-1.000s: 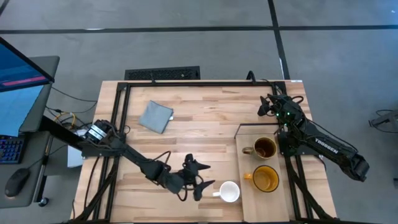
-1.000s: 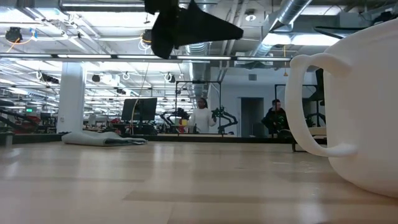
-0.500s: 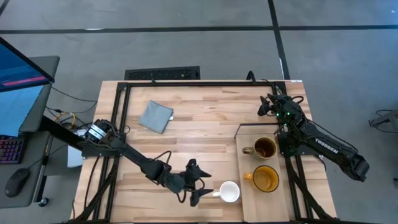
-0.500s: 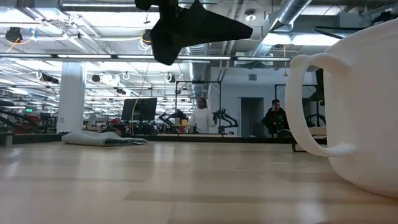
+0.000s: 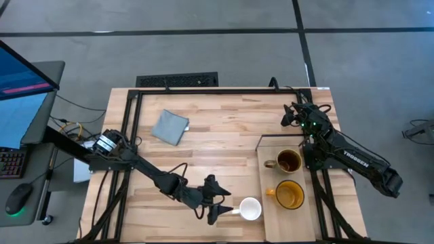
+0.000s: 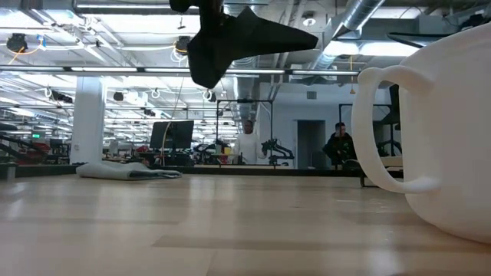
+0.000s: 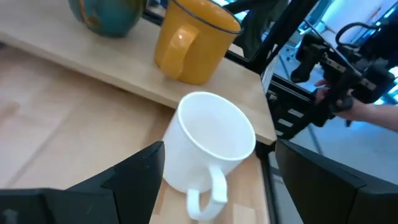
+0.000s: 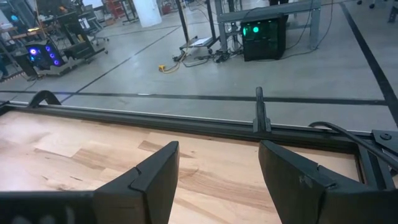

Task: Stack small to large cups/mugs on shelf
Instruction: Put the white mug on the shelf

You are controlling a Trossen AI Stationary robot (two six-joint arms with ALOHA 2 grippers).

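A white mug [image 5: 250, 209] stands upright on the planked tabletop near the front edge, its handle [image 7: 204, 191] pointing toward my left gripper. My left gripper [image 5: 215, 200] is open just to the mug's left and above the table, touching nothing; its fingers show in the left wrist view [image 7: 217, 168]. A dark brown mug [image 5: 287, 161] and a yellow-orange mug [image 5: 289, 194] stand on the pale shelf board [image 5: 268, 146] at the right. My right gripper [image 5: 293, 115] is open, at rest near the table's far right corner.
A grey-blue cloth [image 5: 169, 127] lies at the far left of the table. Black frame rails [image 5: 129, 129] run along the table's sides. In the low view people [image 6: 247, 143] show in the room behind the table.
My left gripper has gone toward the table's near edge, closer to the white mug's handle, and has turned a little. The mugs have stayed where they were.
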